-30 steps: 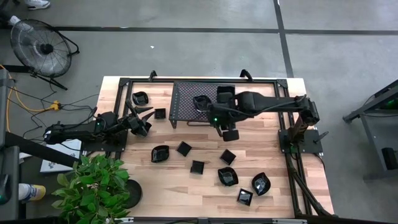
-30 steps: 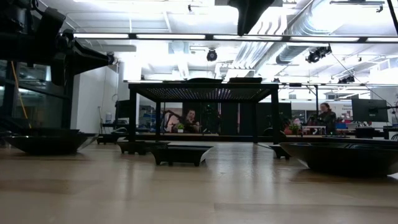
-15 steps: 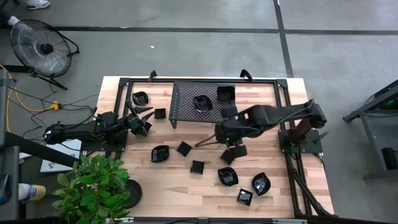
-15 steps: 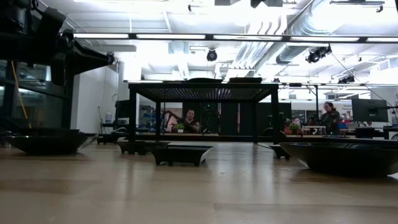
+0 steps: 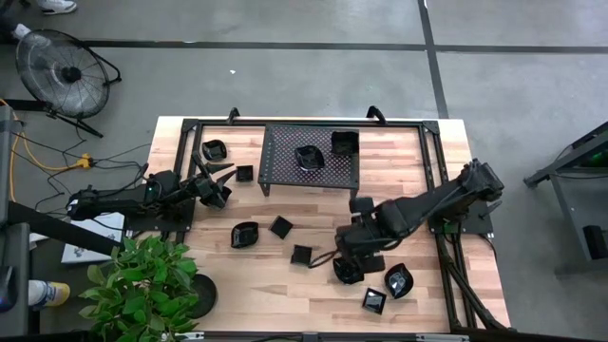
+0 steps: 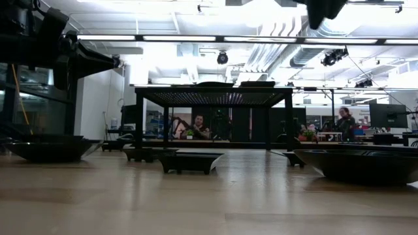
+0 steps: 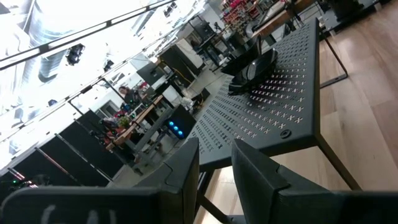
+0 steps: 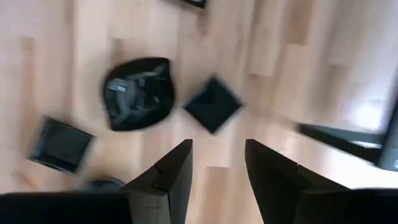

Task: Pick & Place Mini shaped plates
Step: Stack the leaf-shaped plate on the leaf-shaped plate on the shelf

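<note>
Several mini shaped plates lie on the wooden table. A few are at the far left, some in the middle, others at the near right. Two more sit on the black mesh rack, one round and one square. My right gripper hangs open over the near-right plates, pointing down. Its wrist view shows a round plate and a square one below the empty fingers. My left gripper waits level at the left, open by a narrow gap, facing the rack.
The rack stands on thin legs at the table's far middle. A black frame rail runs along the right edge. A potted plant stands off the near left corner and a fan on the floor. People sit beyond the table.
My right gripper has swung from beside the rack's near edge toward the table's near edge and come lower, turning about as it went. It now hangs over the near-right plates. The plates have stayed where they were.
</note>
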Controlling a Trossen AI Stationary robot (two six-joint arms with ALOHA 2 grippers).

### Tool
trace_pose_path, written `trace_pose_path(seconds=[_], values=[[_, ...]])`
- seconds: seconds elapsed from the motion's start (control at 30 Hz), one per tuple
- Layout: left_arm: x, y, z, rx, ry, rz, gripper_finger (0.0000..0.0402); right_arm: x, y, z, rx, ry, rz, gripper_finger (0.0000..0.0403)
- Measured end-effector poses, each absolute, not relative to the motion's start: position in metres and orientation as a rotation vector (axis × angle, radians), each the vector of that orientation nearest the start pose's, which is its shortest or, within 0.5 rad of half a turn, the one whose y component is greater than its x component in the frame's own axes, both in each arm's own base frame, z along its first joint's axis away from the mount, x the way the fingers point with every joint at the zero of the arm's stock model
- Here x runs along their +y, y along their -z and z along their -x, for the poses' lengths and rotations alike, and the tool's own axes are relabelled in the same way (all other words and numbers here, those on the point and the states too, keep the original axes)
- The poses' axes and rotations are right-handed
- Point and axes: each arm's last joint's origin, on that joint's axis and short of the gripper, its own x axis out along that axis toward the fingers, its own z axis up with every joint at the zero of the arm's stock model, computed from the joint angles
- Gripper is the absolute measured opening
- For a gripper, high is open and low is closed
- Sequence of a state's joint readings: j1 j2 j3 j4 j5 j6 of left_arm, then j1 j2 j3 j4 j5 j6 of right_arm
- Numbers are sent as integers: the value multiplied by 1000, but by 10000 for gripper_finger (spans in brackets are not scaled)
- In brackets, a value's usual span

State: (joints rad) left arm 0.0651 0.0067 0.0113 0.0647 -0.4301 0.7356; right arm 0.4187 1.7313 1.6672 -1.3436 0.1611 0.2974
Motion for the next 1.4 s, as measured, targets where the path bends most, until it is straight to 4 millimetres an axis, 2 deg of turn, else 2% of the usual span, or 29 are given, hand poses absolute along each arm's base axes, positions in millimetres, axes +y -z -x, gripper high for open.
trace_pose_path(seconds=[0.2,0.43,0.67,1.07,1.4], values=[[18,-173,-94,116,-497,-707,92,135,-282,-291,1364,-28,-18,142],[18,-173,-94,117,-497,-707,92,134,-244,-278,1373,-68,-243,142],[18,-173,-94,117,-497,-707,92,126,-213,-265,1429,23,-396,142],[18,-173,-94,116,-498,-707,92,126,-185,-264,1391,85,-546,132],[18,-173,-94,117,-497,-707,92,125,-174,-264,1400,163,-658,129]])
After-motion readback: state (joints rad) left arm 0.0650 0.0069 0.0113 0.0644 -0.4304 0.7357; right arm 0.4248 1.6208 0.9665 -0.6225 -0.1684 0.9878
